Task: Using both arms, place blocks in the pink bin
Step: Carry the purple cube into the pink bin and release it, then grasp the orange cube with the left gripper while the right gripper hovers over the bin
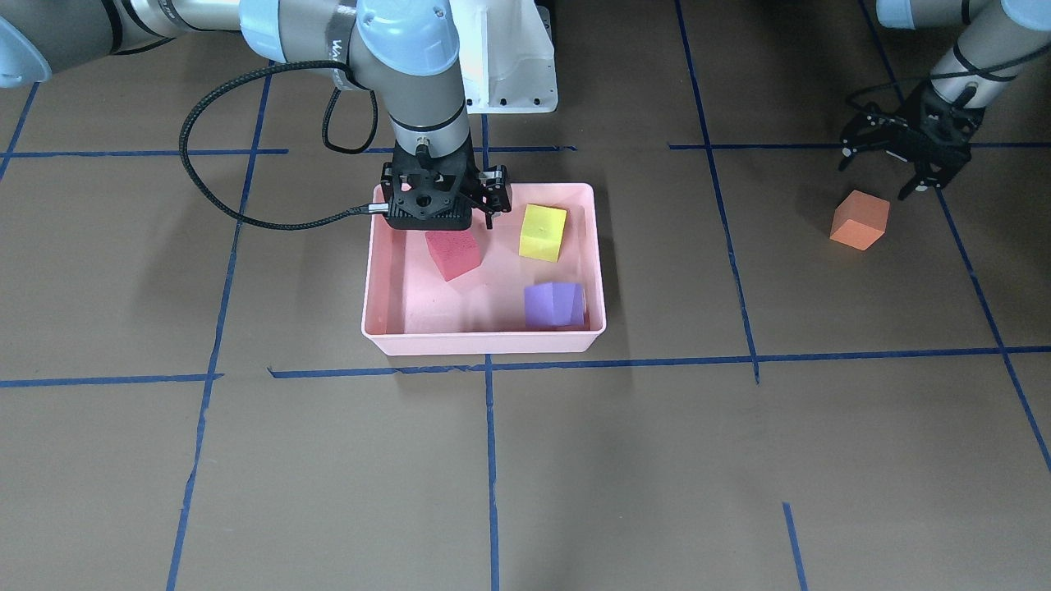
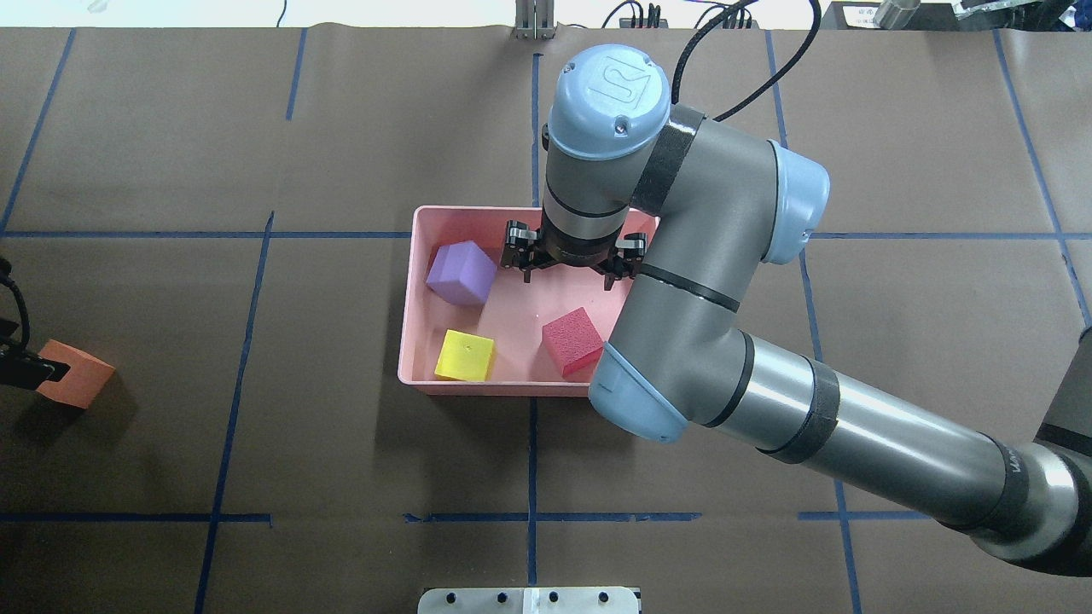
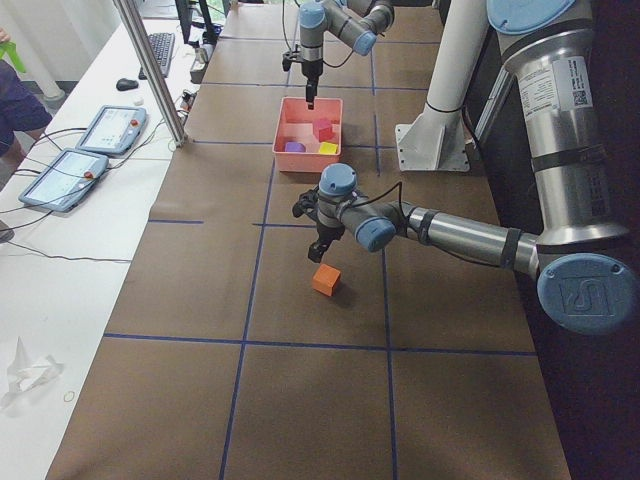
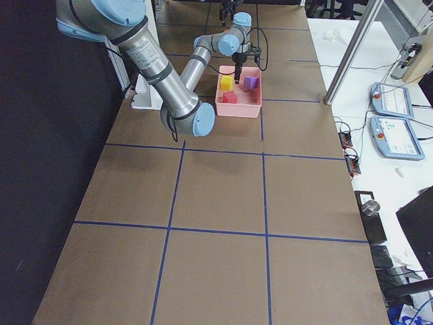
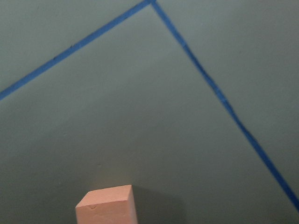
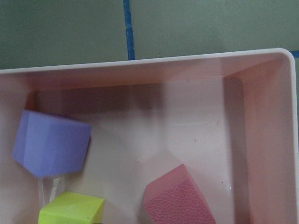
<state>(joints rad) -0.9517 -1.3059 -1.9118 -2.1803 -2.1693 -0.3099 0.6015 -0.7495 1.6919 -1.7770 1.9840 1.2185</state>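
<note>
The pink bin (image 1: 386, 271) sits mid-table and holds the red block (image 1: 452, 254), the yellow-green block (image 1: 543, 232) and the purple block (image 1: 554, 304). My right gripper (image 2: 570, 260) hangs open and empty over the bin's far half, above and apart from the red block (image 2: 573, 341). The right wrist view shows the purple (image 6: 49, 144), red (image 6: 177, 203) and yellow-green (image 6: 70, 210) blocks inside the bin (image 6: 140, 63). The orange block (image 1: 860, 219) lies on the table far from the bin. My left gripper (image 1: 885, 171) is open just above and behind it, not touching. The block also shows in the left wrist view (image 5: 107, 205).
The white pedestal base (image 1: 509, 57) stands behind the bin. Blue tape lines (image 1: 489, 460) grid the brown table. A metal plate (image 2: 529, 599) sits at the near edge. Tablets (image 3: 85, 150) and a metal pole (image 3: 150, 70) stand on the side bench.
</note>
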